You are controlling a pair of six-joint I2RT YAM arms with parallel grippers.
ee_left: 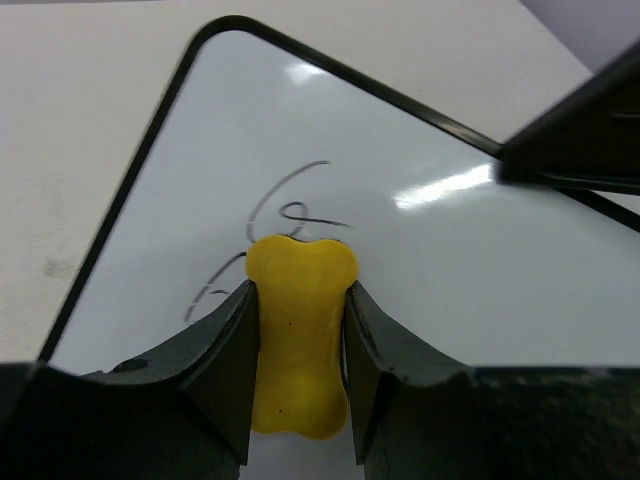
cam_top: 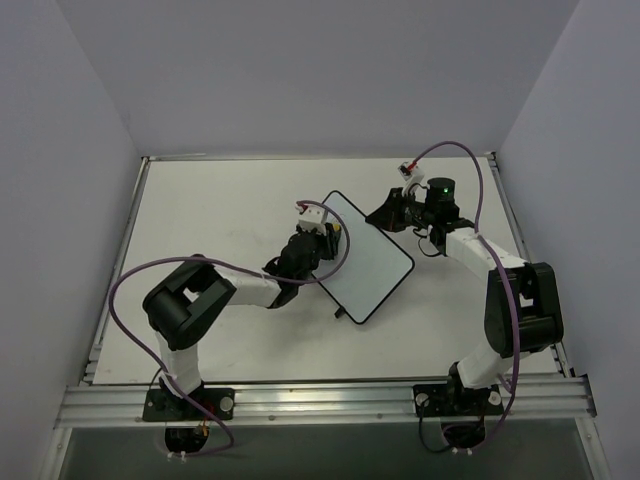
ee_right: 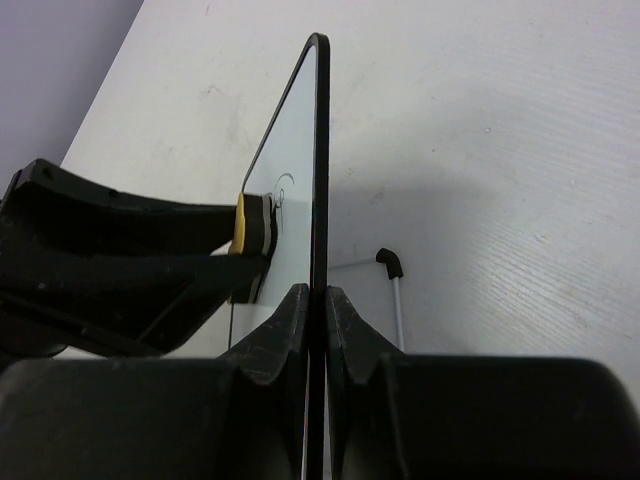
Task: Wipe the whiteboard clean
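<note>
The whiteboard lies tilted in the middle of the table, glossy white with a thin black frame. Dark scribbles remain on it, near the middle of the left wrist view. My left gripper is shut on a yellow eraser block, whose tip touches the board just below the scribbles. It shows from above as a yellow spot. My right gripper is shut on the whiteboard's edge, seen edge-on, and holds the board's right side.
A thin white rod with a black corner piece, part of the board's stand, is behind the board. A small black foot sticks out at the board's near edge. White walls close in the table on three sides.
</note>
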